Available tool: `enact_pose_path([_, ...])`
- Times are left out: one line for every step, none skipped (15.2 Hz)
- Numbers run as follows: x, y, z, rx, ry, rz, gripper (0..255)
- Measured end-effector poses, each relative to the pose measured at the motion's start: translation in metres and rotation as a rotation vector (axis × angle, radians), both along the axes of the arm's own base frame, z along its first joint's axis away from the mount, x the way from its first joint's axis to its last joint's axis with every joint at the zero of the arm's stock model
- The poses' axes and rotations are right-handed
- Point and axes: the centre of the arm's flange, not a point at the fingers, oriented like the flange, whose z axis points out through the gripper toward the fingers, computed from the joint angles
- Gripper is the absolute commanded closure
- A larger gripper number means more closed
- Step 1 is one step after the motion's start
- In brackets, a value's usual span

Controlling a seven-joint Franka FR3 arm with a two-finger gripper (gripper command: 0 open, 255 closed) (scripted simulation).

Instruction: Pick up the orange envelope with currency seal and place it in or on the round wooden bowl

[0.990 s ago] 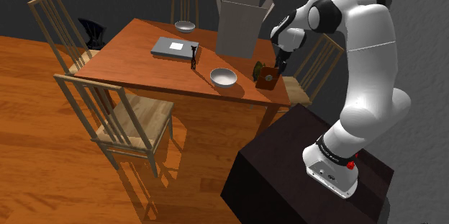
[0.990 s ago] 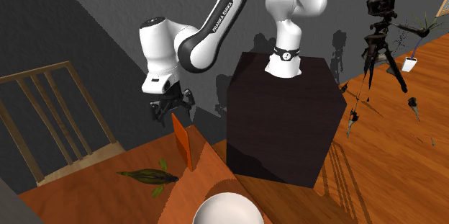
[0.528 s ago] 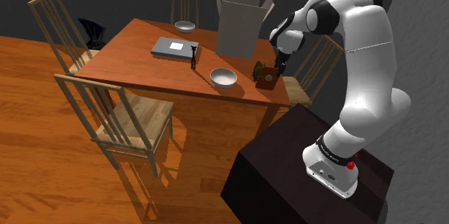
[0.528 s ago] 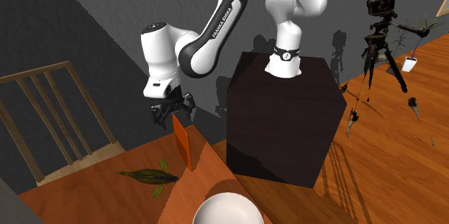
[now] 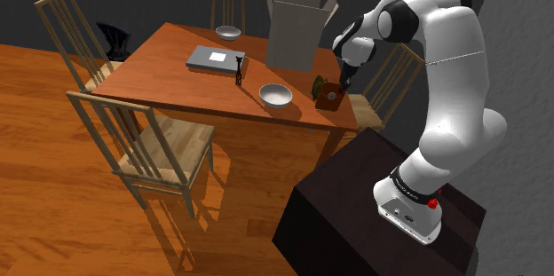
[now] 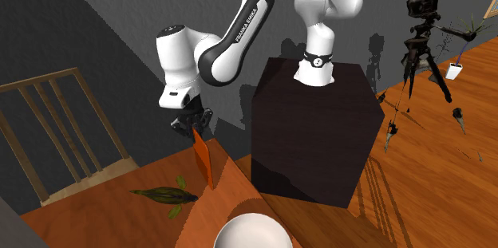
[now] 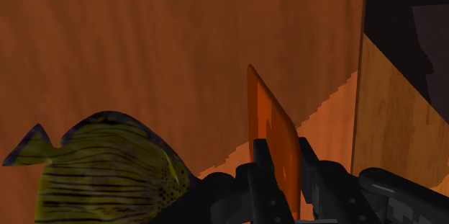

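An orange envelope [image 6: 204,161] stands on edge near the table's corner closest to the stand, also seen as the envelope [image 5: 330,97] in the shoulder view. My black gripper [image 6: 191,124] comes down on its top edge, and the gripper [image 7: 284,159] is shut on the envelope [image 7: 270,118], one finger on each face. A pale round bowl [image 5: 275,96] sits on the table just to the shoulder view's left of the envelope; its rim is the bowl [image 6: 252,234] at the second exterior view's lower edge. A second pale bowl [image 5: 228,32] rests at the table's far side.
A yellow-green striped fish-like object [image 7: 108,176] lies beside the envelope. An open cardboard box [image 5: 300,24], a grey flat book [image 5: 213,58] and a small dark upright item [image 5: 240,70] stand on the wooden table [image 5: 169,83]. Chairs [image 5: 146,145] ring it. The dark stand [image 6: 315,131] is close by.
The gripper came down onto the envelope's top edge and its fingers closed on it. The envelope still stands where it was.
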Motion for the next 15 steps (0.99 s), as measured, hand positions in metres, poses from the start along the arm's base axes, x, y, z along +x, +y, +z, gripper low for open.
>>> enact_pose_path([0.0, 0.0, 0.0, 0.0, 0.0, 0.0, 255])
enact_pose_path([0.0, 0.0, 0.0, 0.0, 0.0, 0.0, 255])
enact_pose_path([0.0, 0.0, 0.0, 0.0, 0.0, 0.0, 255])
enact_pose_path([0.0, 0.0, 0.0, 0.0, 0.0, 0.0, 255])
enact_pose_path([0.0, 0.0, 0.0, 0.0, 0.0, 0.0, 255])
enact_pose_path([0.0, 0.0, 0.002, 0.0, 0.0, 0.0, 255])
enact_pose_path([0.0, 0.0, 0.006, 0.0, 0.0, 0.0, 255])
enact_pose_path([0.0, 0.0, 0.01, 0.0, 0.0, 0.0, 255])
enact_pose_path([0.0, -0.001, 0.015, 0.0, 0.0, 0.0, 255])
enact_pose_path([0.0, -0.001, 0.021, 0.0, 0.0, 0.0, 255])
enact_pose_path([0.0, -0.001, 0.026, 0.0, 0.0, 0.0, 255])
enact_pose_path([0.001, 0.0, 0.031, 0.0, 0.0, 0.0, 255])
enact_pose_path([0.001, 0.001, 0.036, 0.0, 0.0, 0.0, 255])
enact_pose_path([0.001, 0.001, 0.041, 0.0, 0.0, 0.0, 255])
enact_pose_path([0.0, 0.001, 0.046, 0.0, 0.0, 0.0, 255])
